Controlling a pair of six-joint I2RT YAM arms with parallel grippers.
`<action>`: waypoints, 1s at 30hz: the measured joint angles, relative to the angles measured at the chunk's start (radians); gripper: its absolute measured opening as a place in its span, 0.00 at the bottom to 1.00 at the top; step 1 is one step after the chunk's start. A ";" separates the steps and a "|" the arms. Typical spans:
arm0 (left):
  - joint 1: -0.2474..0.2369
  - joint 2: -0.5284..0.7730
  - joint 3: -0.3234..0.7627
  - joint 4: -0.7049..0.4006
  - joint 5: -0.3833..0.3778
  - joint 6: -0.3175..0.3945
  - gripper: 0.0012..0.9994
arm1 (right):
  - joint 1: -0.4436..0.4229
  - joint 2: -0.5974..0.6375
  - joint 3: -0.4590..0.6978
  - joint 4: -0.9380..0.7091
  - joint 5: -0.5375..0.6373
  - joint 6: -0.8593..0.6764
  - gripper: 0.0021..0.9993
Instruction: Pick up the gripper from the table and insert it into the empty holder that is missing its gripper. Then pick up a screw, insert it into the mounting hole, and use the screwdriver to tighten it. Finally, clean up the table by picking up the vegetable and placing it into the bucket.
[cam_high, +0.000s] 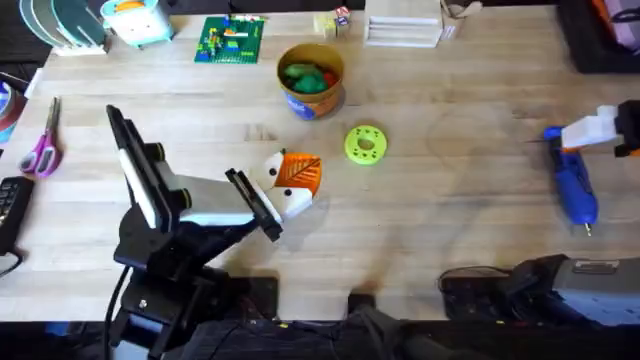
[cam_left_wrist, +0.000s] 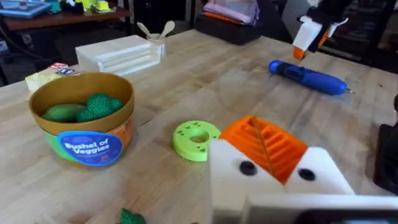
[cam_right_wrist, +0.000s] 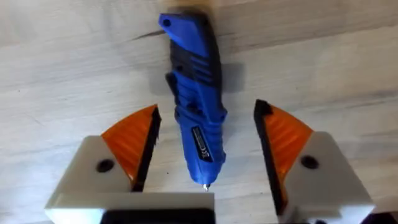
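Hovered right gripper (cam_right_wrist: 205, 165) over the screwdriver (cam_right_wrist: 196, 124) near the table's (cam_high: 450, 180) right edge, jaws wide to straddle its handle. Left gripper (cam_high: 295, 185) mid-table, spread unclear. Vegetable (cam_high: 305, 77) still outside bucket (cam_high: 312, 100).

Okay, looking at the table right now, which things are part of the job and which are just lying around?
Part of the job:
screwdriver, lying between the open right gripper fingers
bucket with green vegetables inside
left gripper
table

Just lying about:
lime-green disc
scissors
green building-brick plate
white box
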 joint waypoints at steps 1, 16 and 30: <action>0.000 0.000 0.000 0.000 0.000 0.000 0.02 | 0.001 0.016 0.000 0.003 -0.006 -0.022 0.90; 0.000 0.000 0.000 0.000 0.000 0.000 0.02 | 0.007 0.188 0.000 0.045 -0.032 -0.125 0.90; 0.000 0.000 0.000 0.000 0.000 0.000 0.02 | 0.017 0.214 0.000 0.076 -0.035 -0.129 0.90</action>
